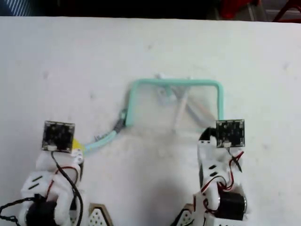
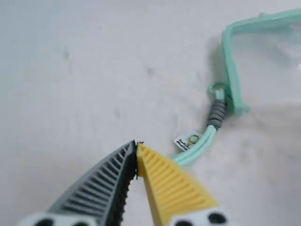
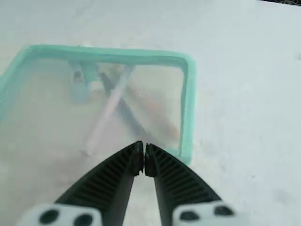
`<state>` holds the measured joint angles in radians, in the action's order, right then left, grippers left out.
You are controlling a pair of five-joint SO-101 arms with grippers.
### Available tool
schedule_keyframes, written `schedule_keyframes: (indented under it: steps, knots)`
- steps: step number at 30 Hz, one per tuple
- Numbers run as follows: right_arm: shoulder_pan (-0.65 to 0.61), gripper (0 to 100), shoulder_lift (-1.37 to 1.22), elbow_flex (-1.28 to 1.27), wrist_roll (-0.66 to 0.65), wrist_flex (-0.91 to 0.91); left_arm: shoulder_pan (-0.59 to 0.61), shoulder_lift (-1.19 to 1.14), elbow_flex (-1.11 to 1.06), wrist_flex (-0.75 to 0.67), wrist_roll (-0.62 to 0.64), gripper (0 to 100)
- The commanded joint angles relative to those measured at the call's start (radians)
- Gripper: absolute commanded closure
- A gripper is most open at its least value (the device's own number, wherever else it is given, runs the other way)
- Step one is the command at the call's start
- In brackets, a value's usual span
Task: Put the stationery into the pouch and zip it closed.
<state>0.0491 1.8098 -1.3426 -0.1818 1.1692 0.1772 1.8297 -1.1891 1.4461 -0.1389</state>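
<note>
The left end effector, ribbed grey and yellow wedges, is closed tip to tip, with the pouch's mint cord passing beside its yellow finger. The right end effector, ribbed black, is closed at the near right corner of the clear, mint-edged rectangular pouch. The pouch lies flat mid-tabletop, its long axis running sideways, and pale pens lie crossed inside.

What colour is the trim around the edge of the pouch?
Mint green trim on a clear pouch; it shows best in the right wrist view.
</note>
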Motion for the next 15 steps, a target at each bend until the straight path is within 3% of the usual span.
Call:
schedule_keyframes:
  steps: [1,5,8,15]
  knots:
    - [0.019,97.7,-0.01,0.054,0.0,-0.025,0.114,-0.001,0.103,-0.064,0.008,98]
    - [0.008,97.7,-0.01,0.118,-0.009,-0.025,0.165,-0.001,0.204,-0.071,0.002,98]
    - [0.035,97.7,-0.01,0.107,-0.012,-0.025,0.174,0.001,0.242,0.014,0.005,98]
    - [0.097,97.7,-0.01,0.1,-0.204,-0.064,0.176,0.001,0.239,-0.018,0.0,97]
